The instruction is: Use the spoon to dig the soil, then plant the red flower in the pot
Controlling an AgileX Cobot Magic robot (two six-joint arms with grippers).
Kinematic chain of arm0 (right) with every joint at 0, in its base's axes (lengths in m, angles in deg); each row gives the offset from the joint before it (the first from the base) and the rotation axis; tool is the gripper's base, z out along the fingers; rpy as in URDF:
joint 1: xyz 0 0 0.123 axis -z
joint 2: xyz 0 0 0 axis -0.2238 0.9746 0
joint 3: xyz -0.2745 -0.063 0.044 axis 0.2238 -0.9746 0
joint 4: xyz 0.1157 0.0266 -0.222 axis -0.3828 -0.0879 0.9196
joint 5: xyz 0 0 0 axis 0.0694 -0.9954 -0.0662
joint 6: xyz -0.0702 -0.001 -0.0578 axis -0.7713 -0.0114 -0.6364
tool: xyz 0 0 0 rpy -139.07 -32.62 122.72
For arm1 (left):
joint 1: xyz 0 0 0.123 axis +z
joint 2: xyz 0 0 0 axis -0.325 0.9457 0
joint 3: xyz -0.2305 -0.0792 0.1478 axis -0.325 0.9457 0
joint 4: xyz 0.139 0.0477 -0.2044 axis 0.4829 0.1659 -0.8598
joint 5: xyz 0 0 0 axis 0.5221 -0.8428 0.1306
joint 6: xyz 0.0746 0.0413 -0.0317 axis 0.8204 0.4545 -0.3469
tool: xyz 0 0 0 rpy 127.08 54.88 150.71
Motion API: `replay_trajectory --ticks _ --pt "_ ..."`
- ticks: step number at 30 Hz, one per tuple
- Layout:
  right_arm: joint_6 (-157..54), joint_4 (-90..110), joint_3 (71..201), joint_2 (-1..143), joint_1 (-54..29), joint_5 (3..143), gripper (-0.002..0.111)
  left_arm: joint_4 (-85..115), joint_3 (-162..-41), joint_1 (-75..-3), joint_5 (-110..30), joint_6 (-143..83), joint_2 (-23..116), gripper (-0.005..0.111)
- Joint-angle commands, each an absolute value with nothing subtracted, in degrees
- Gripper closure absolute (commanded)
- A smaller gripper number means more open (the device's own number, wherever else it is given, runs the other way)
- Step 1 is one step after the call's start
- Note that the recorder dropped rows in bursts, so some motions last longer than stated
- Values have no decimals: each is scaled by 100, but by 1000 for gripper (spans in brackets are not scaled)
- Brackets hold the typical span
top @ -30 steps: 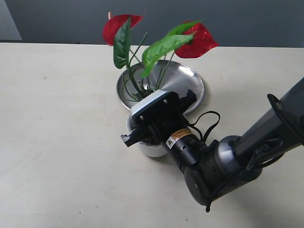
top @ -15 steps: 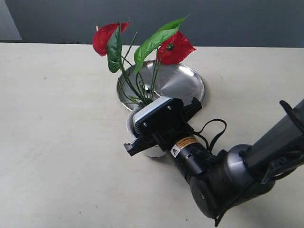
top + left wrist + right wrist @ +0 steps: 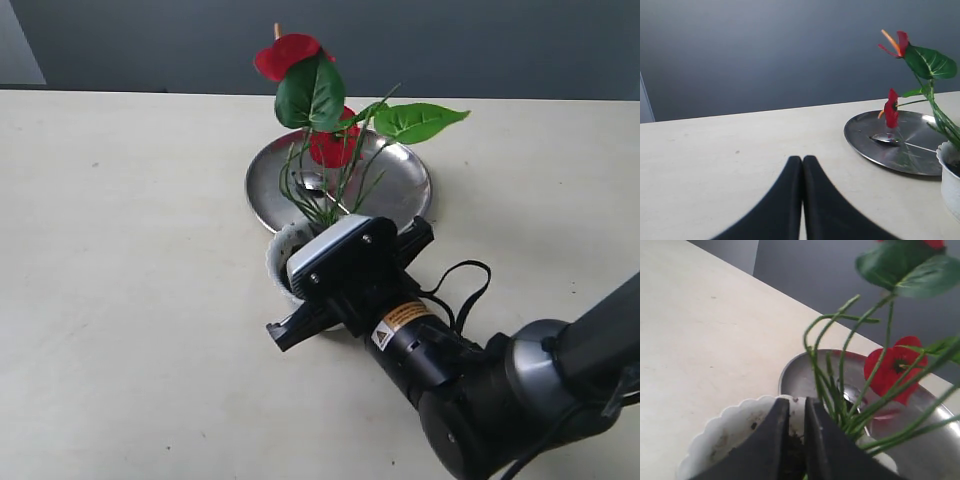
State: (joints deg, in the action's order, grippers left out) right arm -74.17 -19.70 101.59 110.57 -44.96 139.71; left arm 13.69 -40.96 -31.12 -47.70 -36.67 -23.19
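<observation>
right end effector [image 3: 792,440]: fingers nearly pressed together with a thin gap, tips down inside the pot; can't tell if they're pinching a stem
left end effector [image 3: 802,172]: pressed together, hovering over bare counter [image 3: 120,250]
pot [image 3: 281,256]: white, upright mid-counter, mostly hidden by the arm
soil [image 3: 792,447]: dark crumbs inside the pot
red flower [image 3: 320,130]: stems rise from the pot, leaning toward the far edge
steel plate [image 3: 400,180]: right behind the pot
spoon [image 3: 890,140]: lying flat on the plate
</observation>
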Motion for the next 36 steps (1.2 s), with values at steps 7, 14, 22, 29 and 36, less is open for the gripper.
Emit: replay_trajectory --ticks 7,14,22,29,36 --pt "-7424 -2277 10115 10861 -4908 13970 95 1392 -4084 -3152 -4696 -3667 -2346 106" --pt "-7741 -3442 9684 10240 -5596 14317 95 1392 -4084 -3152 -4696 -3667 -2346 106" --pt "-9297 -6633 9227 8707 -7210 14317 96 1392 -4084 -3152 -4696 -3667 -2346 106" --pt "-10794 -7564 9241 7074 -8354 14317 96 1392 -4084 -3152 -4696 -3667 -2346 106" --pt "-10748 -7588 9547 5636 -9100 14317 96 1392 -4084 -3152 -4696 -3667 -2346 106"
